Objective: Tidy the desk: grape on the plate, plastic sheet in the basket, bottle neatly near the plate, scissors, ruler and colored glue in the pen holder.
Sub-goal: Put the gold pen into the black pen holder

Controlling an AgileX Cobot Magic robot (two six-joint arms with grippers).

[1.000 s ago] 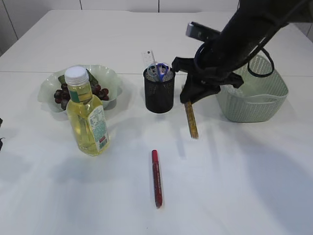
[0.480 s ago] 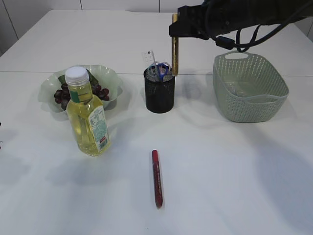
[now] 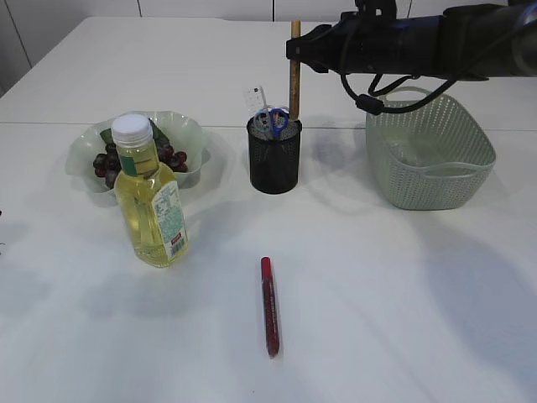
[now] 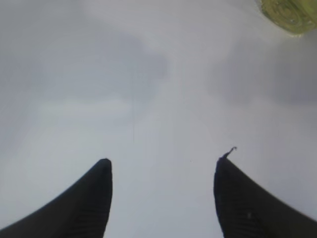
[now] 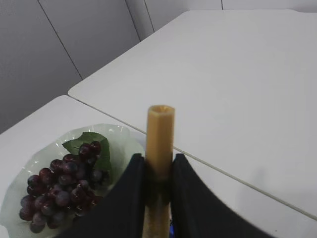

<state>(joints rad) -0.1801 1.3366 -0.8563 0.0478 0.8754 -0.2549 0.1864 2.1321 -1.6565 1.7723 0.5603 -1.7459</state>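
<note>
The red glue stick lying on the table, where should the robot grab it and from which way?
Best around the middle of the red glue stick, coming straight down from above. It lies flat on the table with bare space on both long sides, so the fingers can close across its thin width. It points nearly away from the camera, so the jaws should open left to right. The open left gripper looks free for it.

Gold glue (image 3: 295, 71) upright over holder (image 3: 273, 156) w/ scissors (image 3: 273, 120), ruler (image 3: 256, 99) inside; red glue (image 3: 268, 305) flat near-centre — grapes (image 3: 108, 159) plated.
</note>
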